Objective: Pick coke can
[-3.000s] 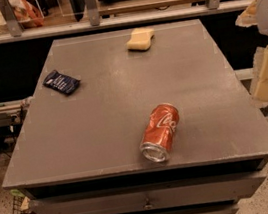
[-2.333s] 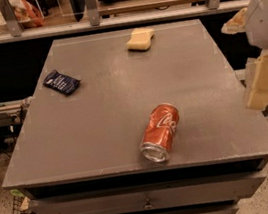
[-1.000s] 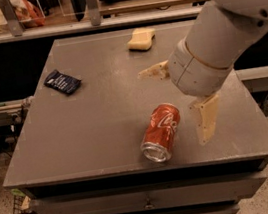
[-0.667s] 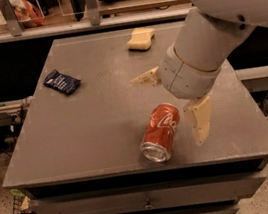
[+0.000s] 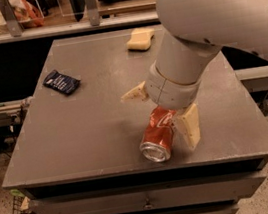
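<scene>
Grey surface (image 5: 88, 136), viewed from the front and above. At your far left, a dark blue packet (image 5: 61, 82) lies flat near the left edge. Toward the far edge, a yellow sponge (image 5: 140, 39) rests well apart from everything else. Near the front edge you see the coke can (image 5: 157, 134) lying on its side, 1 silver end facing the front and its far end hidden under the wrist. The gripper (image 5: 160, 120) hangs directly over the can with its 2 fingers (image 5: 189, 125) spread apart: 1 is just beside the can's right flank, the other out to the upper left, not touching the can. The white arm (image 5: 210, 16) fills the upper right.
</scene>
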`<state>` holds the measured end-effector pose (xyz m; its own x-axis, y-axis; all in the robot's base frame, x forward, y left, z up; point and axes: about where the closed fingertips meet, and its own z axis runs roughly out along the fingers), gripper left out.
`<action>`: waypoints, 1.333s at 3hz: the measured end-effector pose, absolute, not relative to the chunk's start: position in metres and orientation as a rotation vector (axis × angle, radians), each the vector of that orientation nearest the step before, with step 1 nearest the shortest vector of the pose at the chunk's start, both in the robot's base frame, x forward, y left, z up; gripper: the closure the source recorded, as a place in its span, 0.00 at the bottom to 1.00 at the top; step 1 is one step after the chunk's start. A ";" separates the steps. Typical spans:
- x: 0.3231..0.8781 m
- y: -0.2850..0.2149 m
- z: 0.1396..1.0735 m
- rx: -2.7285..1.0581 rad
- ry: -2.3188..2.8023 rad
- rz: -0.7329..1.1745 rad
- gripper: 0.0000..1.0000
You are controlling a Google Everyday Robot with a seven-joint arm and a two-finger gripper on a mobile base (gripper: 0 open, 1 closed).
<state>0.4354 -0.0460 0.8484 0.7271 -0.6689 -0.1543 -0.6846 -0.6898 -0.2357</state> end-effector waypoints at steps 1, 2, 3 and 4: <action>0.443 -0.052 0.840 -2.674 1.085 0.054 0.25; 0.446 -0.058 0.839 -2.692 1.108 0.028 0.49; 0.453 -0.067 0.843 -2.714 1.163 -0.017 0.73; 0.481 -0.090 0.857 -2.623 1.410 0.006 1.00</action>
<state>0.4807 -0.0903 0.8573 0.5548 -0.8280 -0.0807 -0.8287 -0.5414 -0.1418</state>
